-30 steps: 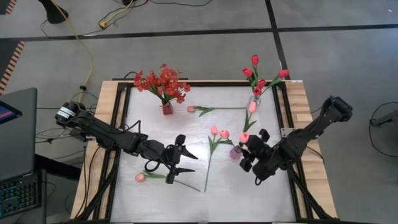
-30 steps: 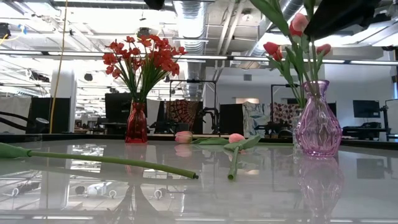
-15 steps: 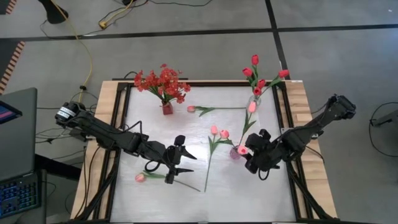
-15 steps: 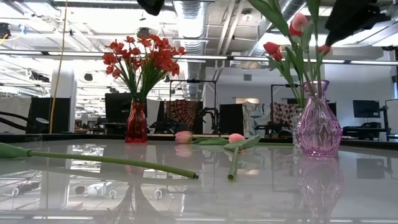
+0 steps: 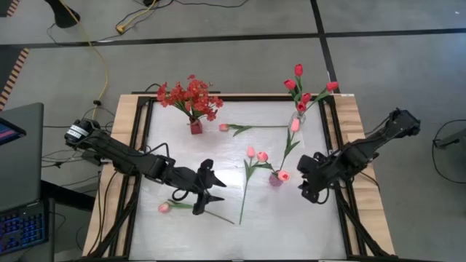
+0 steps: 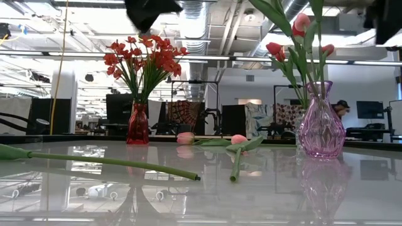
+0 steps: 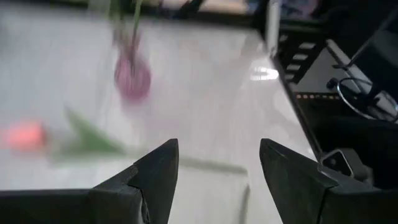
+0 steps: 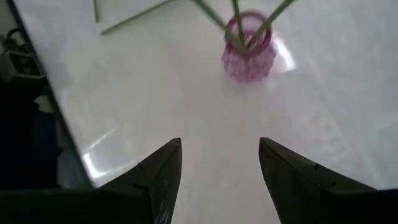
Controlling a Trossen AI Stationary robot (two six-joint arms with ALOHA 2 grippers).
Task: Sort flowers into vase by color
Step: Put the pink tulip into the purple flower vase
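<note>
Looking down, we find the white table (image 5: 306,225) framed by both dark arms. Our left gripper (image 5: 211,187) hangs over the near-left part of the table, its fingers spread apart with nothing between them, just above a pink tulip (image 5: 164,207) that lies flat with its long green stem running toward the middle. Our right gripper (image 5: 304,177) sits at the right side, just beside the purple vase (image 5: 276,179); its fingers are likewise parted and empty, as the right wrist view shows, with the purple vase (image 8: 248,50) apart in front of them.

That purple vase holds pink tulips (image 6: 303,24) standing upright. Behind it, at the far right, we see a clear vase (image 5: 296,118) holding red tulips (image 5: 298,70). At the far left, a small red vase (image 6: 138,123) carries the bushy spray of red blossoms (image 5: 189,96).

Loose flowers lie on the table: one pink tulip (image 5: 224,127) near the back, and another in the middle beside the purple vase.
</note>
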